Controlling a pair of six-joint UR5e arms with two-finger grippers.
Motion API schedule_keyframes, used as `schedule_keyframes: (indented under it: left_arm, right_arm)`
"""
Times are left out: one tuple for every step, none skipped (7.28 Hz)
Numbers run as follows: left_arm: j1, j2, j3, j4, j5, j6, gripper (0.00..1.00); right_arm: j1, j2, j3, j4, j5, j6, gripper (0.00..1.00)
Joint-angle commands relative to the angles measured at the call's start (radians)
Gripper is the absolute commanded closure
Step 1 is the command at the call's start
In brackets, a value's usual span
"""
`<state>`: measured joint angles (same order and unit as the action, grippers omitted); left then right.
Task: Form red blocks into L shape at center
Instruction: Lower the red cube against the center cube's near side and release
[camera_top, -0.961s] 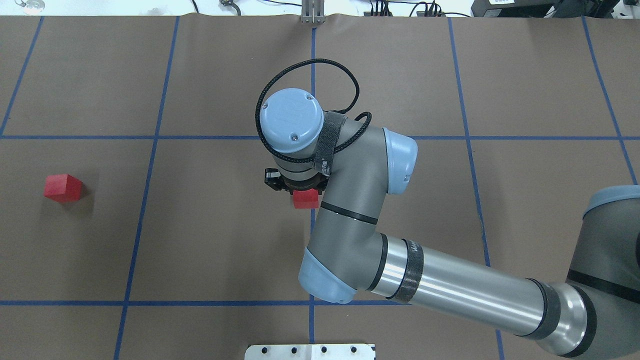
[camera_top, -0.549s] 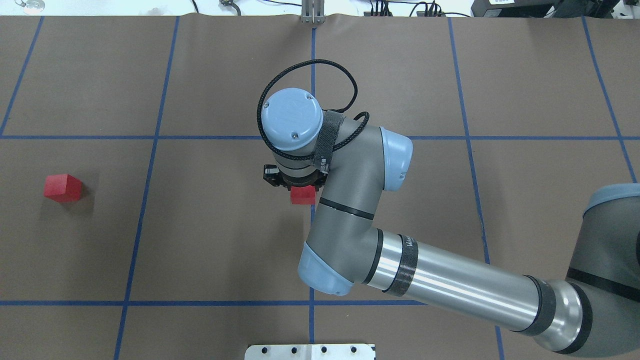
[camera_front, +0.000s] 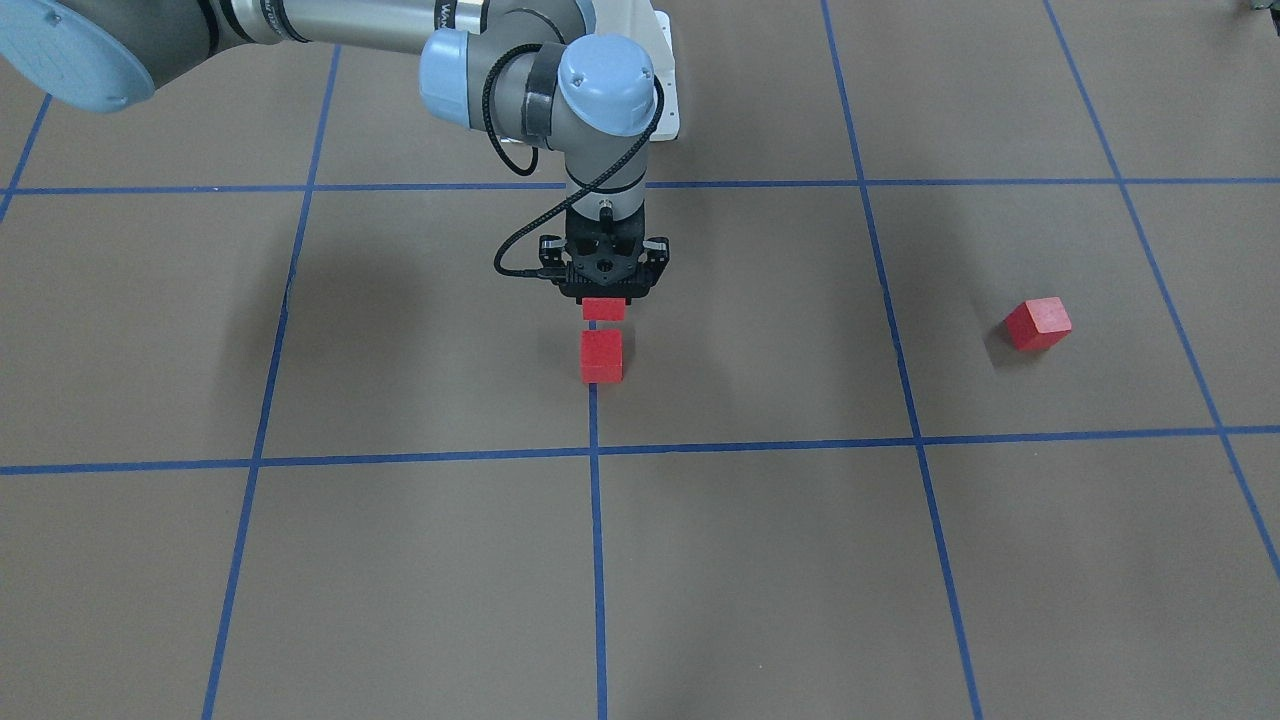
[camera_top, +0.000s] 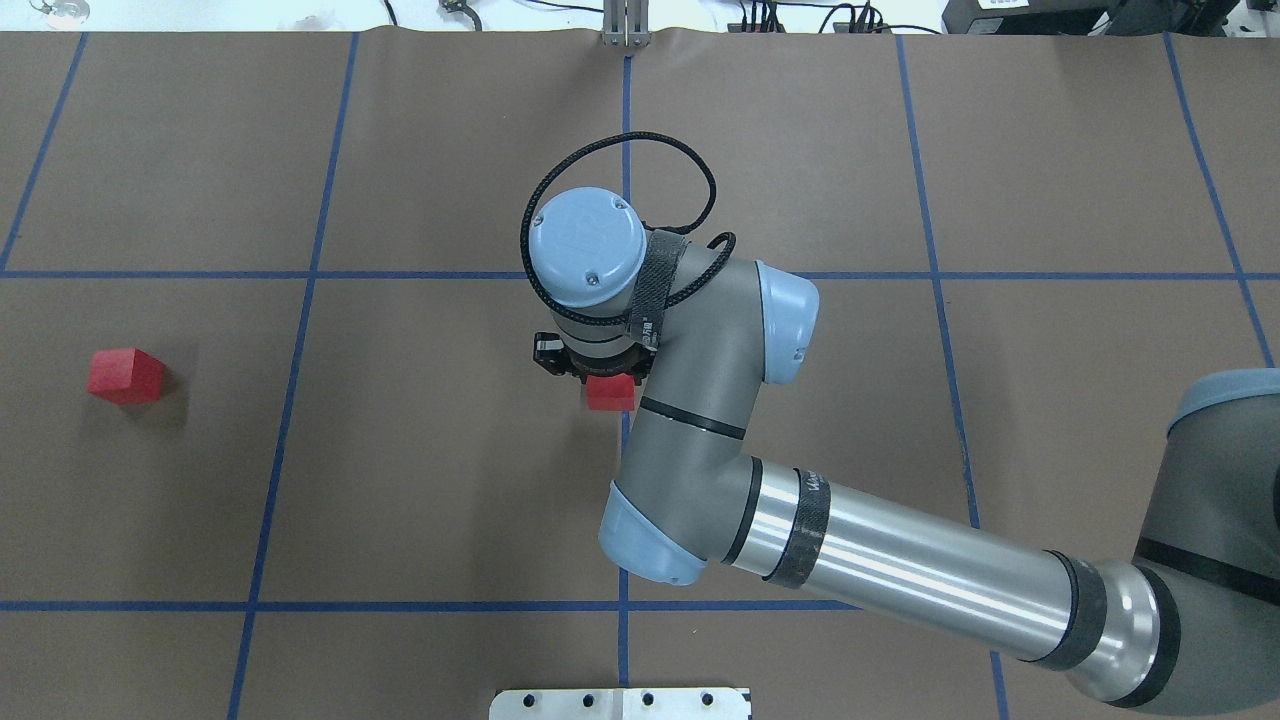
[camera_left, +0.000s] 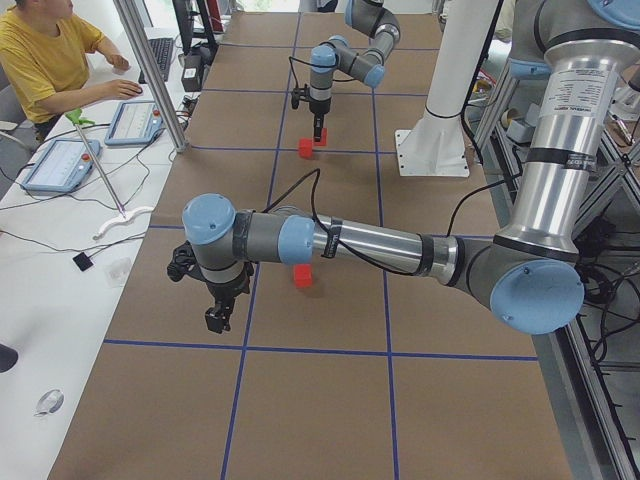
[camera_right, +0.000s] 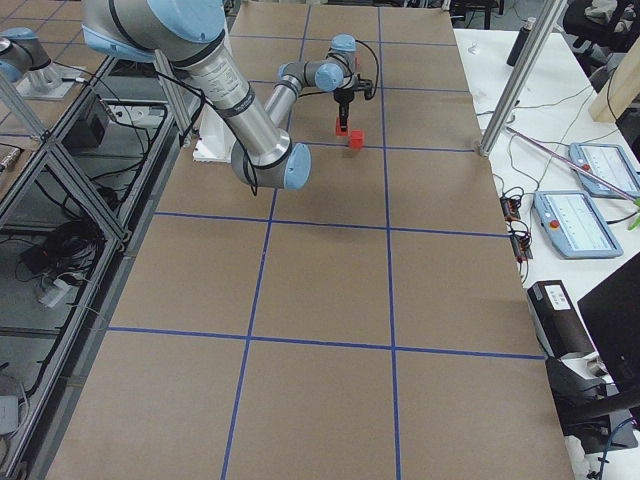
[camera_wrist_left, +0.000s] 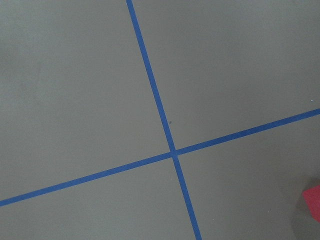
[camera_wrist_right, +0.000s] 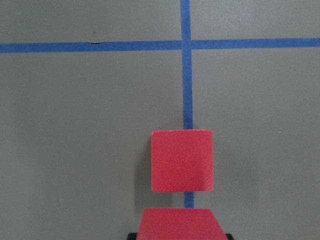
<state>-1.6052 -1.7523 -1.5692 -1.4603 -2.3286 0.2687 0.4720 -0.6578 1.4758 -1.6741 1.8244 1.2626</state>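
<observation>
My right gripper (camera_front: 604, 296) is shut on a red block (camera_front: 603, 308) and holds it just above the floor at the center (camera_front: 500, 380). A second red block (camera_front: 601, 356) lies on the middle blue line just beyond it, away from the robot. The right wrist view shows that lying block (camera_wrist_right: 182, 161) ahead of the held one (camera_wrist_right: 180, 224). From overhead only the held block (camera_top: 611, 393) shows; the wrist hides the other. The third red block (camera_top: 125, 375) sits far left, alone. My left gripper (camera_left: 215, 318) hangs near that block (camera_left: 303, 276); it is empty, but I cannot tell whether it is open or closed.
The white metal base (camera_top: 620, 703) lies at the near table edge. Blue tape lines (camera_top: 300, 275) divide the brown floor into squares. A person (camera_left: 40, 60) sits at a side desk with tablets (camera_left: 60, 165), behind a metal post (camera_left: 150, 70).
The right wrist has shifted slightly toward the robot and looks a little lower. The red block stays in its gripper. The far left block has not moved.
</observation>
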Motion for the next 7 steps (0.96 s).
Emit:
schedule_keyframes:
  left_arm:
    - [0.001, -0.001, 0.0, 0.0, 0.0, -0.002, 0.0]
    - [0.001, -0.001, -0.002, 0.0, 0.0, -0.003, 0.0]
    - [0.001, -0.001, -0.002, 0.0, 0.0, -0.003, 0.0]
    - [0.001, -0.001, -0.002, 0.0, 0.0, -0.003, 0.0]
    - [0.001, -0.001, -0.002, 0.0, 0.0, -0.003, 0.0]
    - [0.001, -0.001, -0.003, 0.0, 0.0, -0.003, 0.0]
    - [0.001, -0.001, -0.003, 0.0, 0.0, -0.003, 0.0]
  right_arm:
    - [-0.004, 0.0, -0.017, 0.004, 0.0, 0.005, 1.0]
    - [-0.012, -0.002, -0.029, 0.039, 0.0, 0.014, 1.0]
    - [-0.019, -0.002, -0.058, 0.078, 0.0, 0.029, 1.0]
    - [-0.023, -0.002, -0.074, 0.091, -0.002, 0.031, 1.0]
    - [-0.026, -0.003, -0.074, 0.091, -0.002, 0.038, 1.0]
    - [-0.027, -0.005, -0.075, 0.091, -0.002, 0.038, 1.0]
    - [-0.026, -0.006, -0.075, 0.091, -0.002, 0.038, 1.0]
